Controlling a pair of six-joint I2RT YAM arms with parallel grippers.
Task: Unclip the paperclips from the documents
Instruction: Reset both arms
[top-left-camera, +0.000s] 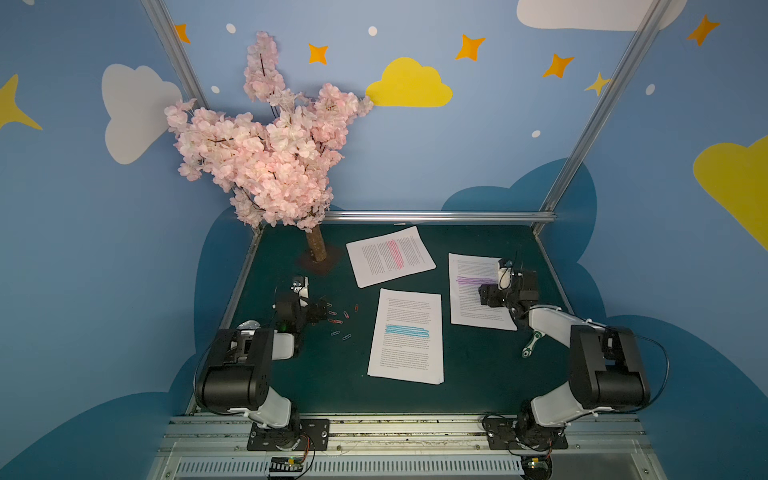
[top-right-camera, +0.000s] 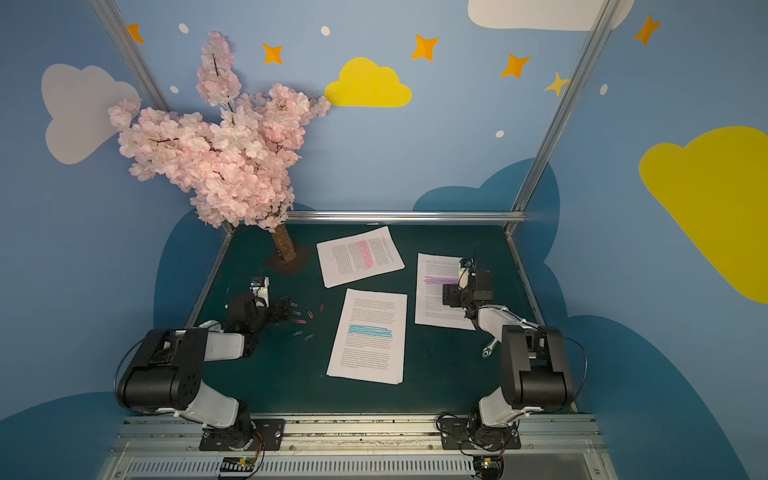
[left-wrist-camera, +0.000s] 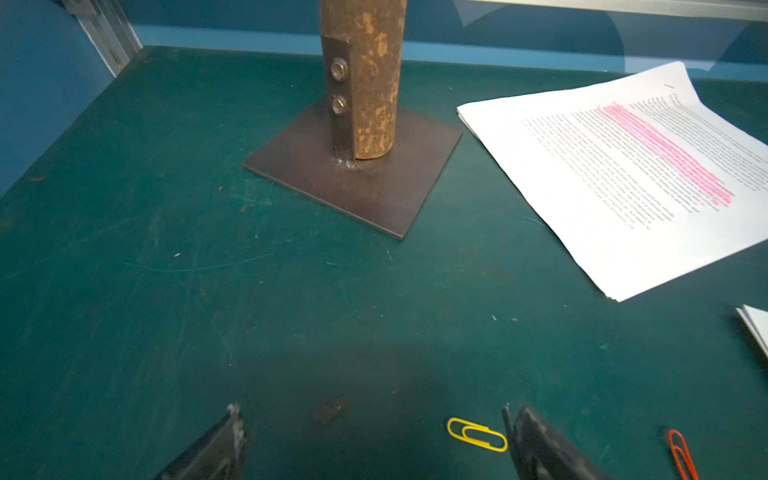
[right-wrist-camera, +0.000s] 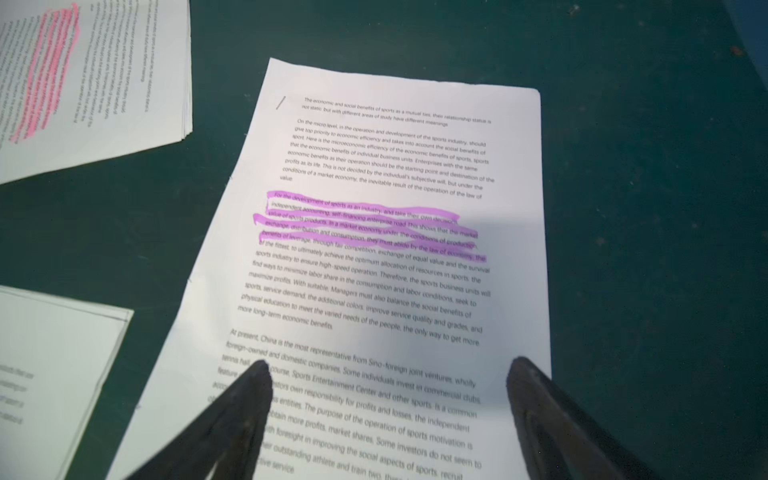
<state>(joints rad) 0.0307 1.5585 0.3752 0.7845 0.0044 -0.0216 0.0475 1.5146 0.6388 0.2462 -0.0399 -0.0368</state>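
Green desk (top-left-camera: 478, 374) under painted clouds (top-left-camera: 409, 85): the paperclips (top-left-camera: 341, 320) lie loose in a small scatter on it, just beside the left claw (top-left-camera: 322, 309), which gapes empty with a yellow paperclip (left-wrist-camera: 476, 434) between its fingers (left-wrist-camera: 540, 449). Three documents (top-left-camera: 406, 336) lie flat, apart from them. Over the purple-marked stack (top-left-camera: 471, 309) the right claw (top-left-camera: 487, 293) is spread wide, gripping nothing; perhaps touching the page, hard to say.

The green table (top-left-camera: 478, 365) carries three documents (top-left-camera: 406, 334), a scatter of loose paperclips (top-left-camera: 340, 321) and the tree's base plate (left-wrist-camera: 374, 195).
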